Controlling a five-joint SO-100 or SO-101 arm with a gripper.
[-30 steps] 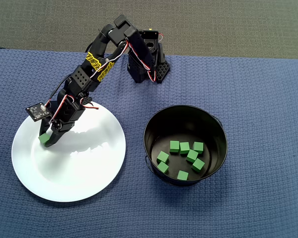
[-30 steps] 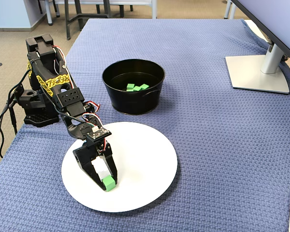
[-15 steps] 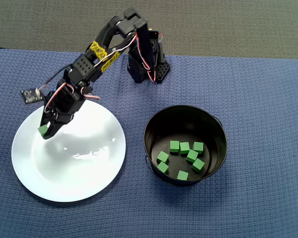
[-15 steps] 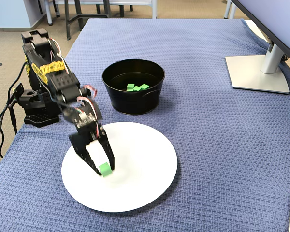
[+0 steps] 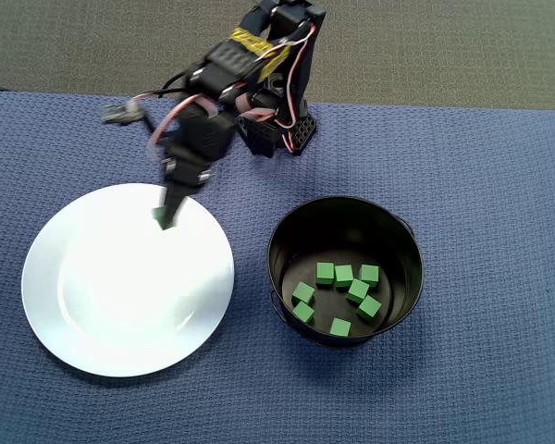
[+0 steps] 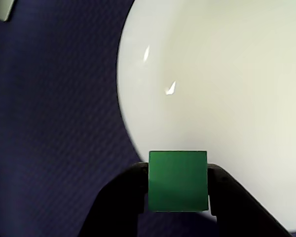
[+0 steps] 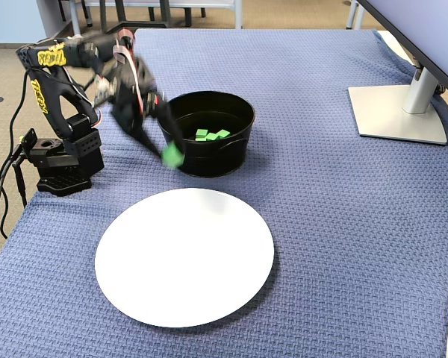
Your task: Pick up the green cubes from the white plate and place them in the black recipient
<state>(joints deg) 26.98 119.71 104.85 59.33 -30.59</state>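
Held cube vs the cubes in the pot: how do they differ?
The held cube is clamped in the gripper, raised above the white plate; the eight cubes in the pot lie loose on the black pot's floor. It is alone; they cluster. Same green, same size.

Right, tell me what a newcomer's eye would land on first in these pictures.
First, the green cube pinched in the tool, held in the air over the edge of the white plate, which lies bare. Next, the black pot to the plate's right in the overhead view, with eight green cubes scattered on its floor.
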